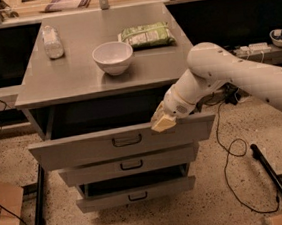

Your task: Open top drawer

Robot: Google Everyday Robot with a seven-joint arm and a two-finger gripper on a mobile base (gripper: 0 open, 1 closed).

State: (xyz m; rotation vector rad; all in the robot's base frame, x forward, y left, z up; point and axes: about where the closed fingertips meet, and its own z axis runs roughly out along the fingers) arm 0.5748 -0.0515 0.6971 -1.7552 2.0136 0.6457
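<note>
The top drawer point(79, 151) is the widest grey front, with a small black loop handle point(127, 140) at its centre. It stands pulled well out from the grey cabinet point(72, 81), leaving a dark gap under the cabinet top. My gripper point(163, 122), tan-tipped on a white arm, rests on the upper edge of the drawer front, right of the handle. The inside of the drawer is hidden from view.
Middle drawer point(97, 170) and bottom drawer point(105, 201) stick out slightly below. On the cabinet top stand a white bowl point(112, 57), a green bag point(146, 35) and a clear bottle point(52, 42). Cardboard box point(3, 214) at left; cables point(230, 150) and a black bar point(273, 176) lie on the floor at right.
</note>
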